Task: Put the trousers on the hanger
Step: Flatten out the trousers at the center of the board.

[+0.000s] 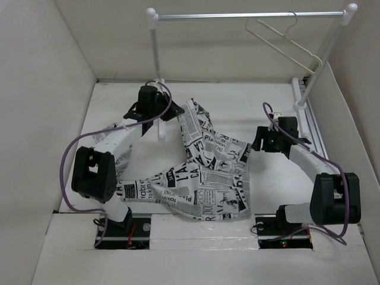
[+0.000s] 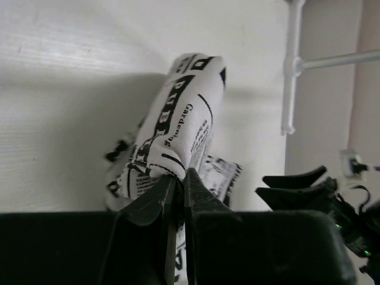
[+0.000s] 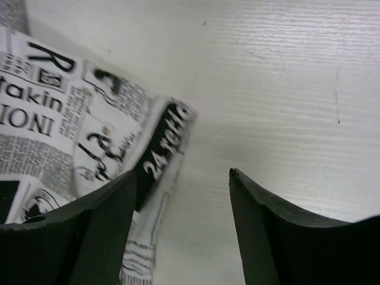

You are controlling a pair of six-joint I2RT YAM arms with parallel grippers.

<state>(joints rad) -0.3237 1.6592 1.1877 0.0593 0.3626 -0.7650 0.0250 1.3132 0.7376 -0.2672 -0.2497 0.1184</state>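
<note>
- Arm bases are seen at the near edge of the table (image 1: 237,107), with the left arm bent far-left and the right arm reaching in from the right.
- The left gripper (image 2: 178,175) is seen closed tight, with a fold of the trousers (image 1: 205,172) pinched between its fingers.
- The pinched end of the cloth is lifted off the table at the far-left, next to the near foot of the clothes rail (image 1: 237,16).
- The rest of the trousers is spread crumpled on the table between the two arms, reaching toward the near edge.
- The right gripper (image 3: 182,172) is seen with its jaws wide apart and nothing clamped; it is placed low at the right edge of the trousers, with the hem lying by one finger.
- The hanger (image 1: 285,44) is hung tilted on the rail at the far right, well apart from the trousers.
</note>
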